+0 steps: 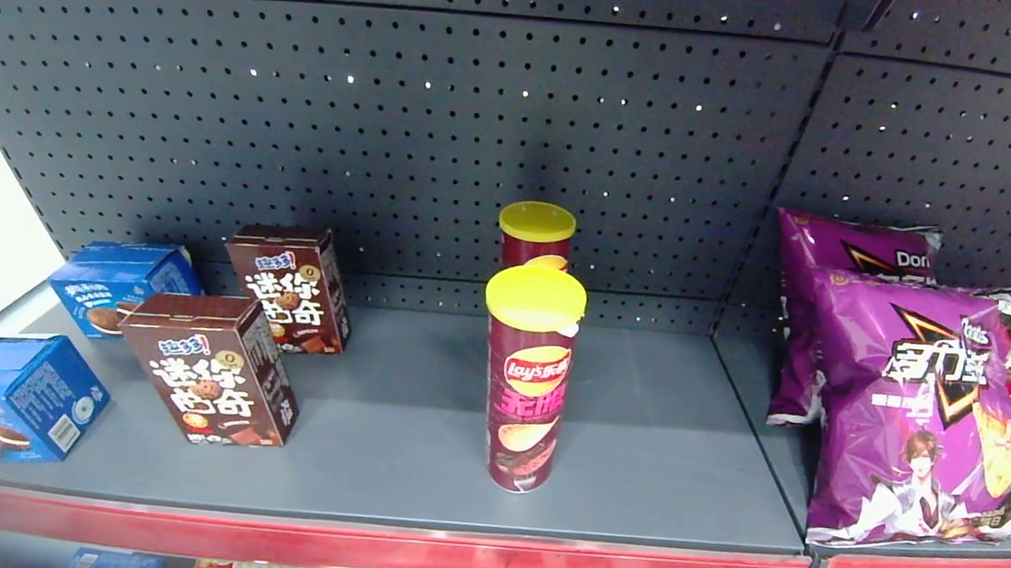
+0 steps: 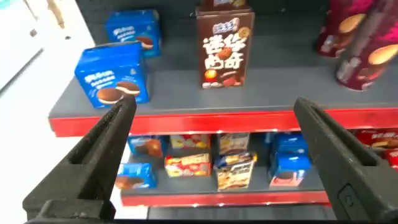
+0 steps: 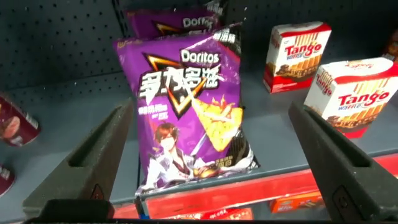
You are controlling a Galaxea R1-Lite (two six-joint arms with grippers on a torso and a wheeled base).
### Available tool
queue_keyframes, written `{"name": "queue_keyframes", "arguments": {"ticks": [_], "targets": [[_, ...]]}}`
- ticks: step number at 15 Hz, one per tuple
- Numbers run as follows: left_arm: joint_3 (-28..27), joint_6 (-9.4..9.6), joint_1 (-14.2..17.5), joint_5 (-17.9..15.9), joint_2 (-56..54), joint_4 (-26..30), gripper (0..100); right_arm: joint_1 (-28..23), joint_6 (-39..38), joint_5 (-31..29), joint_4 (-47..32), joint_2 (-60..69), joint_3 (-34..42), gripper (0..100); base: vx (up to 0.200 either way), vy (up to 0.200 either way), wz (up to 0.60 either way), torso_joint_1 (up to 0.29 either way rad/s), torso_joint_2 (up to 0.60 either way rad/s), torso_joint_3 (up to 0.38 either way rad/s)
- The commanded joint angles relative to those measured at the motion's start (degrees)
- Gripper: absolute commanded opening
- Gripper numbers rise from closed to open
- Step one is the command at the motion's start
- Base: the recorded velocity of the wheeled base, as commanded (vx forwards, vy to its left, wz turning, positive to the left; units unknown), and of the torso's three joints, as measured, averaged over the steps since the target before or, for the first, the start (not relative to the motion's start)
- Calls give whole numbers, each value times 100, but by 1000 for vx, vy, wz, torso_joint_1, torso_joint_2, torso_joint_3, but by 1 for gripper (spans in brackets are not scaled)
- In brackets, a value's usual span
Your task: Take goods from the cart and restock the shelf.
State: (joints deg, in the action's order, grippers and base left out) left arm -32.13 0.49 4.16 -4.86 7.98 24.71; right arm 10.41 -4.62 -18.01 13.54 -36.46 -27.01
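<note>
Left hand (image 2: 214, 106) and right hand (image 3: 211, 111), both splayed, before shelf edge (image 1: 355, 541).

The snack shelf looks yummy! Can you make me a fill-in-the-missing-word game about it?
1. The front chip can has a ____ lid.
2. The front chip bag is coloured ____.
3. The number of brown cookie boxes standing on the shelf is ____.

Missing words: yellow; purple; two.
</note>
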Motion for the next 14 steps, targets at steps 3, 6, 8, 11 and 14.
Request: {"name": "queue_keyframes", "arguments": {"ticks": [3,6,8,11,14], "targets": [[673,92,-556,65,-447,16,100,-215,14,-19,-1,34,-23,100,0,0,0,0,0,0],[1359,443,-424,-32,-798,-10,100,-329,23,-19,-80,16,-243,100,0,0,0,0,0,0],[1930,593,-424,47,-798,-283,100,-329,23,-10,-827,51,-674,100,0,0,0,0,0,0],[2739,232,-424,979,-798,-1759,100,-452,23,-19,-906,69,-770,100,0,0,0,0,0,0],[3020,92,-424,1682,-798,-2304,100,-558,23,-19,-915,122,-718,100,0,0,0,0,0,0]]}}
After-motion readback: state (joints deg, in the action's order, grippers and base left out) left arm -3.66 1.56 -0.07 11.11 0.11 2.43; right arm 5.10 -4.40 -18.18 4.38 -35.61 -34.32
